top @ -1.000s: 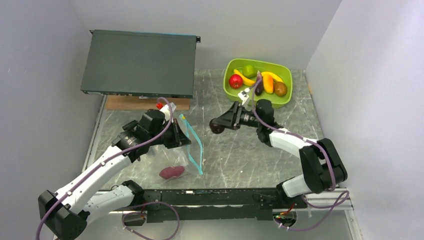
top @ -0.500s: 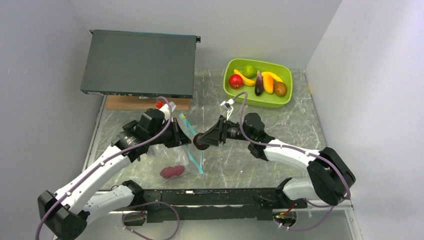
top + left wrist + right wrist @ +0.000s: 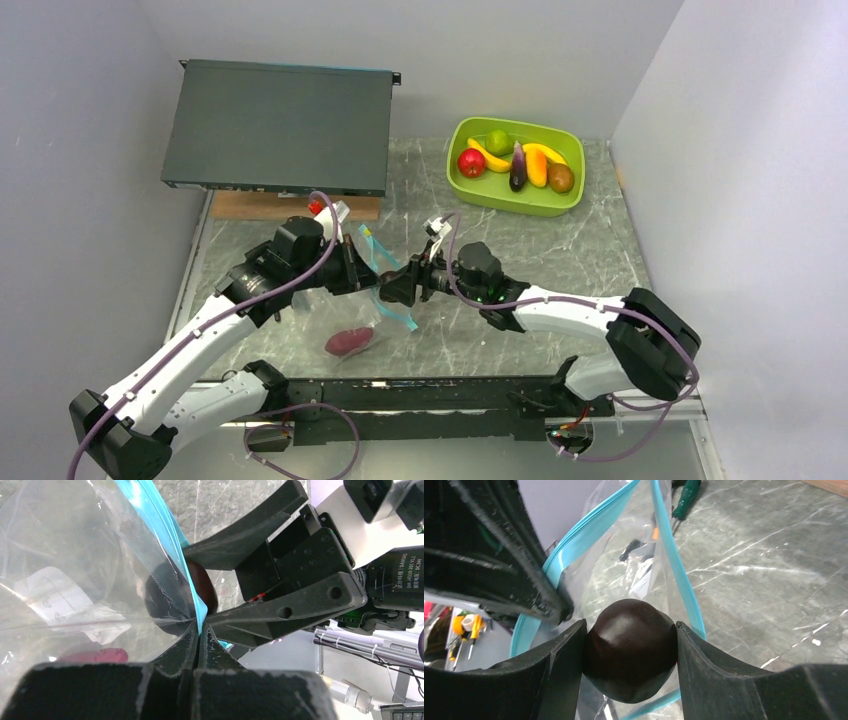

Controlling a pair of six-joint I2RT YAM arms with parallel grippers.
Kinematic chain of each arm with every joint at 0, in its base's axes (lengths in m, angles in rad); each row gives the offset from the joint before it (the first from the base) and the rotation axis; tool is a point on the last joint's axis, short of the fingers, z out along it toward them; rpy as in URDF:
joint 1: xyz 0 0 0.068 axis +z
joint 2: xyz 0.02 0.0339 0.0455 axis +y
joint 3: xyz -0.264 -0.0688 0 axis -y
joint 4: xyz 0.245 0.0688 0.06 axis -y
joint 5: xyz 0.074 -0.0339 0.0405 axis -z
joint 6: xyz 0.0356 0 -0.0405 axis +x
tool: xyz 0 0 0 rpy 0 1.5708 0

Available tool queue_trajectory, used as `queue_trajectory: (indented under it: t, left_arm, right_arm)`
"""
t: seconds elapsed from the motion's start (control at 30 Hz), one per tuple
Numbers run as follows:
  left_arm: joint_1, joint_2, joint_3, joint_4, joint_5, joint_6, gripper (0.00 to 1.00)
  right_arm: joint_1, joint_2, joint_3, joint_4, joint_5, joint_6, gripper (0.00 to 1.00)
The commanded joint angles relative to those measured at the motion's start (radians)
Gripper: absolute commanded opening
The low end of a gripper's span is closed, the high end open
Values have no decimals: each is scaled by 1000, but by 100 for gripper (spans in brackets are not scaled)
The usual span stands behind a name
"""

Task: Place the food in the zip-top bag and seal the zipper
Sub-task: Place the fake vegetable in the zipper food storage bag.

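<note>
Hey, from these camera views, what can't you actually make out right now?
Top view: the dark round food is hidden by the right gripper.
Left wrist view: the pink food inside the zip-top bag is blurred by plastic and cut off by the left gripper.
Right wrist view: the bag's bottom, behind the dark food.

Top view bright. Even light from above. Soft small shadows under arms. Grey table (image 3: pixel 580 260) bit shiny. Left wrist view: white glare on clear bag (image 3: pixel 65 560), left gripper (image 3: pixel 199 630) fuzzy up close. Right wrist view: dull shine on dark round food (image 3: pixel 630 647).
</note>
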Motion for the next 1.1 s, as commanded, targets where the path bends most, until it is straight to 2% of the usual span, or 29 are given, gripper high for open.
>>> queue_trajectory:
  t: [0.0, 0.13, 0.23, 0.33, 0.4, 0.47, 0.57, 0.63, 0.83, 0.97, 1.07]
  left_arm:
    - [-2, -9, 34, 41, 45, -8, 0]
    - [-2, -11, 37, 43, 44, -5, 0]
    - [-3, -3, 53, 36, 50, 3, 0]
    - [-2, 2, 60, 31, 48, 11, 0]
    - [-3, 2, 59, 26, 43, 17, 0]
    - [-3, -1, 55, 21, 39, 20, 0]
    - [-2, -11, 34, 23, 38, 18, 0]
    - [-3, -23, 20, 30, 38, 13, 0]
    - [-3, -47, 17, 29, 32, 2, 0]
    - [-2, -73, 30, 3, -27, 5, 0]
    - [-1, -70, 35, -23, -41, 8, 0]
  right_arm:
    - [29, 34, 59, 57, 121, -22, 0]
    - [39, 92, 66, 123, 93, 18, 0]
    - [57, 127, 78, 137, 75, 15, 5]
    - [67, 176, 100, 161, -4, 7, 11]
    - [67, 217, 132, 181, -102, 15, 13]
    - [50, 249, 139, 248, -190, 85, 10]
    - [-2, 310, 126, 472, -338, 274, 8]
    - [-8, 346, 154, 536, -397, 358, 4]
    - [-10, 402, 167, 660, -297, 597, 0]
    - [-8, 430, 174, 673, -245, 630, 2]
    - [-9, 444, 158, 717, -222, 644, 8]
